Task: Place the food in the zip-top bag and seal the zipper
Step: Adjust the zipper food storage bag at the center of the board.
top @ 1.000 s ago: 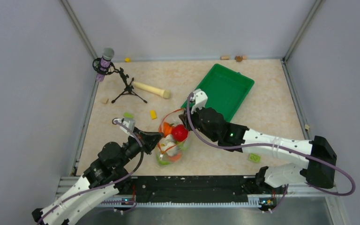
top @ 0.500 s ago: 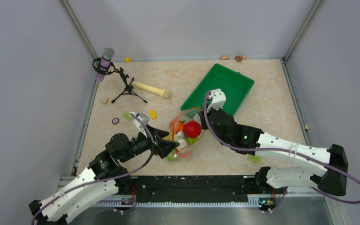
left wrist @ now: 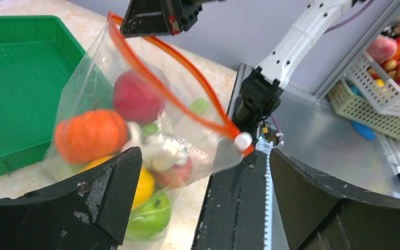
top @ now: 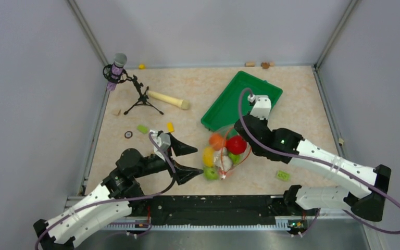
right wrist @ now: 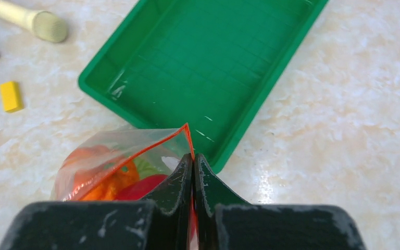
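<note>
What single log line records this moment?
left gripper: open | right gripper: shut on bag | food: in bag | zipper: unsealed

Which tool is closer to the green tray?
Right. The right tool pinches the zip-top bag at the near edge of the green tray; the left tool hangs open on the bag's other side.

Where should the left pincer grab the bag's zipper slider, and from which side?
The white slider at the zipper's free end, facing the open left pincer. The right pincer pinches the opposite corner, so the zipper stands raised: probably come straight in, straddling it.
</note>
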Robot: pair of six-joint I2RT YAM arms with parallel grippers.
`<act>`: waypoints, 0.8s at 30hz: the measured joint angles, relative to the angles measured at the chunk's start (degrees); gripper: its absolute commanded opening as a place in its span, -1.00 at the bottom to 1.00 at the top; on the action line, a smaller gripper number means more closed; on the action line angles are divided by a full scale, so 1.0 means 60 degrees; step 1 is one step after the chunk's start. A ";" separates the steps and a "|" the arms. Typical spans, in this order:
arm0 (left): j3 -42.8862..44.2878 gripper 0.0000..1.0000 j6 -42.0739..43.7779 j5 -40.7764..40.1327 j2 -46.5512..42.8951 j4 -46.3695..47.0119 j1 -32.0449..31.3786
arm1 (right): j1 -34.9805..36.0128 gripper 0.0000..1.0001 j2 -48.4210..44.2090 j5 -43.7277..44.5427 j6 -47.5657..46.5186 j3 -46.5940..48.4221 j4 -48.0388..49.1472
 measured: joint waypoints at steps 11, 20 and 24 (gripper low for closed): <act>-0.2062 0.94 0.0969 -0.0076 0.0423 0.1818 -0.0841 | -0.0936 -1.00 0.0947 -0.0590 0.0871 0.0605 -0.1035; -0.2208 0.94 0.2175 -0.3289 0.1177 0.2987 -0.3847 | -0.0936 -1.00 0.1974 -0.0838 0.1049 0.1253 -0.1290; -0.1887 0.93 0.3348 -0.6167 0.2503 0.3446 -0.6029 | -0.0940 -1.00 0.2087 -0.0929 0.1071 0.1257 -0.1297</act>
